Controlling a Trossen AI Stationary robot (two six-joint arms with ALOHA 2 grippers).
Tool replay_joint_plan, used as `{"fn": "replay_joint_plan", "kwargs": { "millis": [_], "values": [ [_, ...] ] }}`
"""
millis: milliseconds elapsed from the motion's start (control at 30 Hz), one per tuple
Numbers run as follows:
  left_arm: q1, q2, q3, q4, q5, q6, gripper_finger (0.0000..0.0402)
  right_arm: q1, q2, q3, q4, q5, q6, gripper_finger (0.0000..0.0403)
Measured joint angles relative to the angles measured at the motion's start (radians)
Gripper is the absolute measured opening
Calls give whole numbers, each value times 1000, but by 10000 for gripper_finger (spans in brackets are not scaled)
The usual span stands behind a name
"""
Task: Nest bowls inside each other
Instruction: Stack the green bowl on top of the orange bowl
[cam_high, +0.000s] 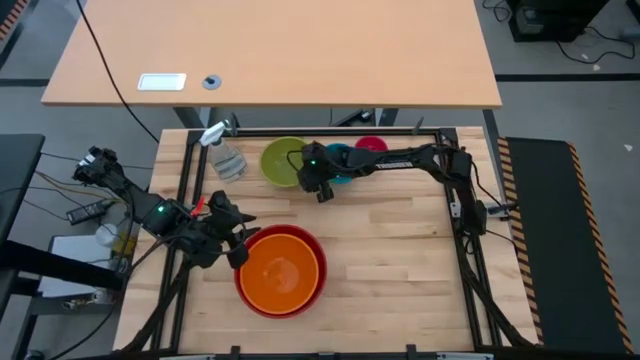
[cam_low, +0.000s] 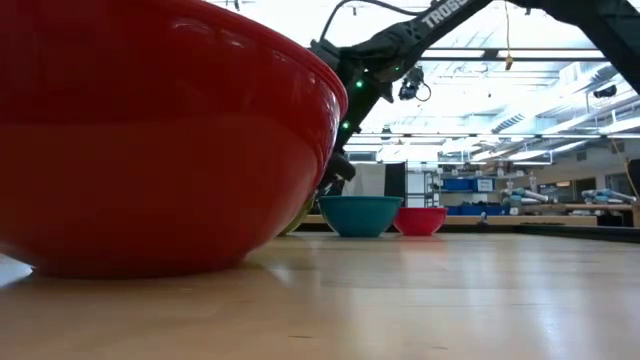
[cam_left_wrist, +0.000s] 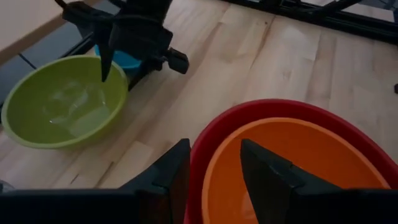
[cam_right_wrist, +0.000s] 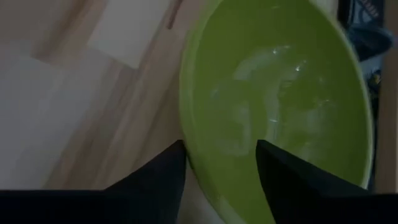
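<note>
The red bowl (cam_high: 322, 272) stands at the near middle of the table with the orange bowl (cam_high: 280, 275) nested in it. My left gripper (cam_high: 240, 248) is part open above their left rims. At the far side stand the lime green bowl (cam_high: 283, 160), the blue bowl (cam_high: 342, 162) and the pink bowl (cam_high: 371, 145), each on its base. My right gripper (cam_right_wrist: 221, 149) is open at the green bowl's (cam_right_wrist: 280, 93) right rim. One of its fingers is outside the wall and one is over the inside. My left gripper has nothing between its two fingers. One finger (cam_left_wrist: 174, 171) is over the outside of the red wall, the other (cam_left_wrist: 264, 174) over the inside of the orange bowl. The fingers slant down from the table's left, above the rim. The red bowl (cam_low: 150, 130) rests on the table.
A clear spray bottle (cam_high: 225, 155) lies at the far left, just left of the green bowl. A black frame (cam_high: 465, 260) borders the wooden table. Bare wood lies to the right of the red bowl and in the table's middle.
</note>
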Motion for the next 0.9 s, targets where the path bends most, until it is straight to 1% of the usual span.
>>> {"fn": "replay_joint_plan", "kwargs": {
  "millis": [133,400,500,567,667,767,900],
  "values": [
    [-2,0,0,-1,8,-6,144,1,30,8,-33,2,-47,153],
    [-2,0,0,-2,8,-5,144,4,38,9,-67,3,-108,56],
    [-1,0,0,-3,7,19,144,13,31,8,-69,12,-154,27],
    [7,0,0,-3,7,18,144,23,20,8,-64,22,-190,22],
    [17,0,0,-3,5,3,144,57,-3,8,-63,92,-227,23],
    [20,0,0,-2,4,12,144,102,-31,8,-69,145,-231,33],
    [20,0,0,-7,-3,16,144,182,-82,8,-93,174,-201,39]
  ]
}}
